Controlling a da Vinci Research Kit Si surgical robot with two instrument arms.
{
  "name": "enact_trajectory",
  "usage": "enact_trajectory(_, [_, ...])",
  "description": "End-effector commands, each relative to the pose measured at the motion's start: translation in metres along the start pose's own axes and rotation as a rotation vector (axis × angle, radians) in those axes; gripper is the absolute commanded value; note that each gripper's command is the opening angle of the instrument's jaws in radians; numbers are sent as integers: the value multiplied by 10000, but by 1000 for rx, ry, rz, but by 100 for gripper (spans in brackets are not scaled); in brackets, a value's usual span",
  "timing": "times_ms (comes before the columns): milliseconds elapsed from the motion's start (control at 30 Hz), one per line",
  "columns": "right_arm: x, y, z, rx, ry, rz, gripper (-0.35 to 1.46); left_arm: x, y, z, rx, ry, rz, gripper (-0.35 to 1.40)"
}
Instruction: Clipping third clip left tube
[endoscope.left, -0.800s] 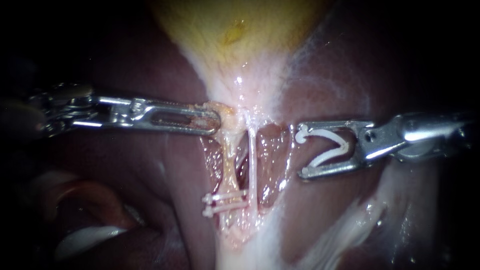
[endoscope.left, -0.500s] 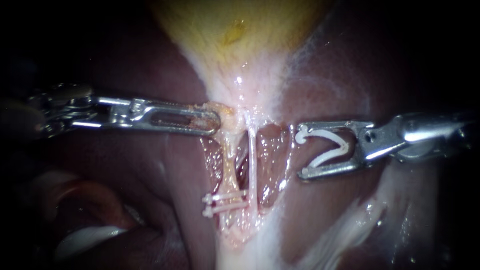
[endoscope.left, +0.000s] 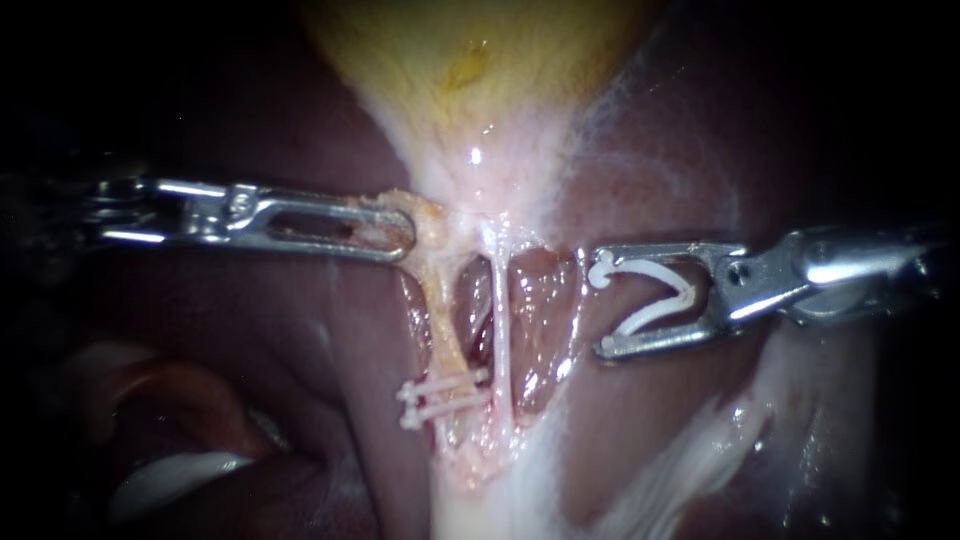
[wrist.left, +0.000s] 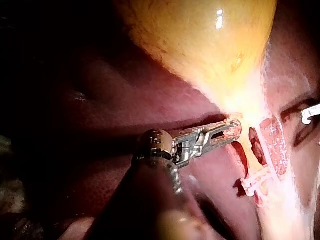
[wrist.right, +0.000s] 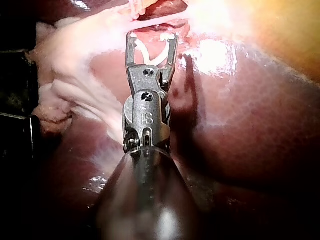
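Note:
In the endoscope view two pale tubes run down from the yellow gallbladder. The left tube carries two white clips low down; the thin right tube is bare. My left instrument is shut on the tissue at the left tube's upper end, holding it taut to the left; its wrist view shows the same grip. My right instrument stands to the right of both tubes, apart from them, its jaws wide and holding an open white clip. Its wrist view shows that clip seated between the jaws.
Dark red liver lies on both sides of the tubes. A window of exposed tissue shows between the two tubes. Whitish fatty tissue spreads below the right instrument.
My left instrument has drawn back to the left and slightly up, pulling the left tube with its two clips leftward and widening the gap between the tubes. The right instrument has stayed put.

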Motion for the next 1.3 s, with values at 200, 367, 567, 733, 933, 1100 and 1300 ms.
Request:
enact_trajectory(200, [1, 0, 2, -2, 0, 1, 50, -7, -2, -17, 2, -17, -6, -35])
enact_trajectory(367, [3, 0, 4, 0, 0, 1, 50, -6, -4, -18, 2, -18, -6, -35])
enact_trajectory(567, [6, -2, 11, 0, 1, 2, 50, -3, -7, -17, -1, -20, -6, -35])
enact_trajectory(733, [7, -4, 25, -5, 0, 7, 50, -1, -9, -17, -2, -21, -6, -35])
enact_trajectory(933, [6, -1, 50, -11, 0, 47, 50, 2, -13, -15, -7, -25, -5, -35])
enact_trajectory(1100, [2, 2, 74, -12, 1, 73, 50, 3, -16, -15, -6, -24, -6, -35])
enact_trajectory(1300, [-10, 4, 105, -10, 1, 88, 50, 5, -19, -15, -5, -23, -6, -35])
